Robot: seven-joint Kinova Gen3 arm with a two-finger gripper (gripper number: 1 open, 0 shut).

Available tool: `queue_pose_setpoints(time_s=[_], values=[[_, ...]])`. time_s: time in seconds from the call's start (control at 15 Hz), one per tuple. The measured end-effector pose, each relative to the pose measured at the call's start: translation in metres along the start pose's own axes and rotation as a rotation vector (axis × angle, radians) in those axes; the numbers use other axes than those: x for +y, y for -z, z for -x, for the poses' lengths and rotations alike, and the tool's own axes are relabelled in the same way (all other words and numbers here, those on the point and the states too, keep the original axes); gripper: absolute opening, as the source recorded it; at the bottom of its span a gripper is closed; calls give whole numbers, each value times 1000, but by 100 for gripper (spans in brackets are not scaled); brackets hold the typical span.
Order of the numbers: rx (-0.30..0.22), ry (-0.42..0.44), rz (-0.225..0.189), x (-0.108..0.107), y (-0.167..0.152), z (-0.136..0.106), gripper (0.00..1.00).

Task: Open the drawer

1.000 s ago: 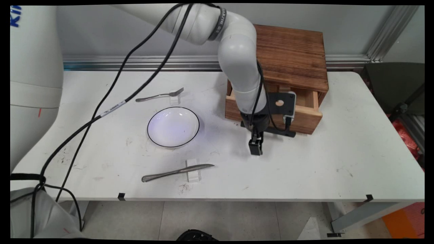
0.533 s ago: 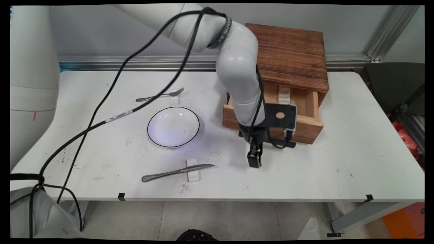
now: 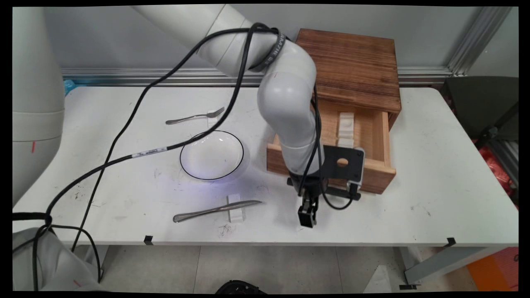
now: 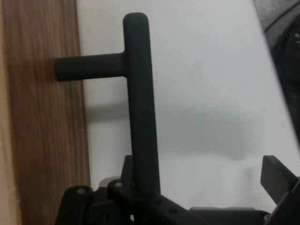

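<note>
Drawer (image 3: 377, 177) has slid further out of the wooden box (image 3: 352, 66) over 1 second, its black handle (image 4: 139, 93) between my spread, unpinching fingers (image 4: 276, 176).

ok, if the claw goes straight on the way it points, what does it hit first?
Likely the white table: the claw points down at it, tips already past the drawer handle. Depth is unclear; the handle could seat deeper in the claw first.
</note>
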Motion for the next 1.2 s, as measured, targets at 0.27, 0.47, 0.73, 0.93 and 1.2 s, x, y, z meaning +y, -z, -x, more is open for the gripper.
queue_pose_setpoints(time_s=[0.27,0.47,0.73,0.93,1.2], values=[[0,-13,17,22,6,-2,100],[-1,-19,27,36,11,-3,100],[-1,-20,32,47,14,-4,100],[0,-18,31,53,16,-4,100],[4,-17,29,58,19,-5,100]])
